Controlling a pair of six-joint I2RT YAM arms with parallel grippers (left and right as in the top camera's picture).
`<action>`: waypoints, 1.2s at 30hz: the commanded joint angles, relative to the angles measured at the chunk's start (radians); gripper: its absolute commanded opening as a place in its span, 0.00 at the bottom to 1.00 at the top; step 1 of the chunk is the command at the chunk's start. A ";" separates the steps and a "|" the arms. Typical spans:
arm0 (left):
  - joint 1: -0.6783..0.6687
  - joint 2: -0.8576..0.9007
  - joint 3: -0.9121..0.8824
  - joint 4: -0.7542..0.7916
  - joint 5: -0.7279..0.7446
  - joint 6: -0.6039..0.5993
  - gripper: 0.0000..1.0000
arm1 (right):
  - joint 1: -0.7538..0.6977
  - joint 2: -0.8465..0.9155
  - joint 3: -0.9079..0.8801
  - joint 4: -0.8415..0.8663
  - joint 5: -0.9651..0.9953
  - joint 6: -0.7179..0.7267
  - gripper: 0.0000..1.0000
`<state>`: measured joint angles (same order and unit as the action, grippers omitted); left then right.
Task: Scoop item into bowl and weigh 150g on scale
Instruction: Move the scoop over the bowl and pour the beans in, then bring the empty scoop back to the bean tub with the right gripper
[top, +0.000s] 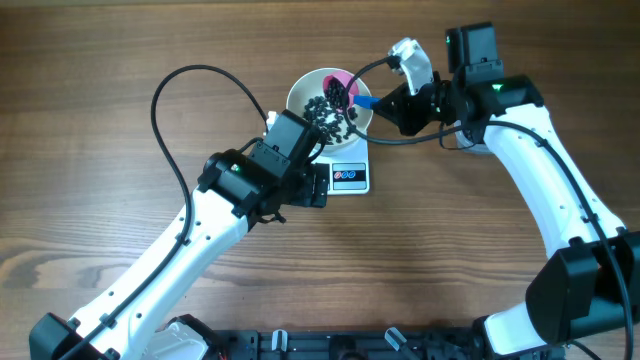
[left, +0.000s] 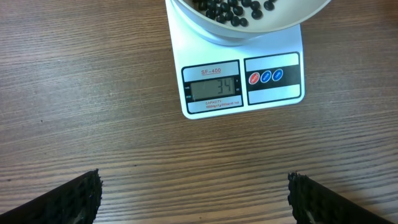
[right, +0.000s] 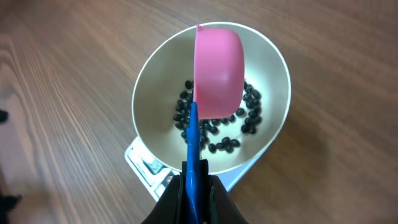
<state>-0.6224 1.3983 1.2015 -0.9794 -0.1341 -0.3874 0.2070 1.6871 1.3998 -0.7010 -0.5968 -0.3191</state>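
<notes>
The white bowl (top: 303, 92) stands on the small white scale (top: 350, 177) at the table's middle back. Black round grains, the item (right: 217, 127), lie scattered in the bowl (right: 273, 74). My right gripper (right: 197, 180) is shut on the blue handle (right: 194, 143) of a pink scoop (right: 217, 71), which is tipped on its side over the bowl. The scale's display (left: 213, 90) reads 34 in the left wrist view, with the bowl's (left: 217, 28) underside just above it. My left gripper (left: 194, 196) hangs open over bare wood in front of the scale (left: 273, 93), with nothing between its fingertips (left: 81, 199).
The black cable (top: 175, 90) of the left arm loops over the table at the left. The right arm's cable (top: 420, 138) loops over the right part of the bowl. Wooden tabletop (top: 100, 180) surrounds the scale on all sides.
</notes>
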 joint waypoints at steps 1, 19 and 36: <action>-0.001 -0.014 -0.009 0.003 -0.016 -0.013 1.00 | 0.000 -0.037 0.008 0.015 0.001 -0.132 0.04; -0.001 -0.014 -0.009 0.003 -0.016 -0.013 1.00 | 0.101 -0.060 0.008 0.067 0.268 -0.241 0.04; -0.002 -0.014 -0.009 0.003 -0.016 -0.013 1.00 | 0.111 -0.060 0.007 0.138 0.335 -0.291 0.04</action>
<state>-0.6224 1.3983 1.2015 -0.9794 -0.1341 -0.3874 0.3119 1.6547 1.3998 -0.5636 -0.2752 -0.5934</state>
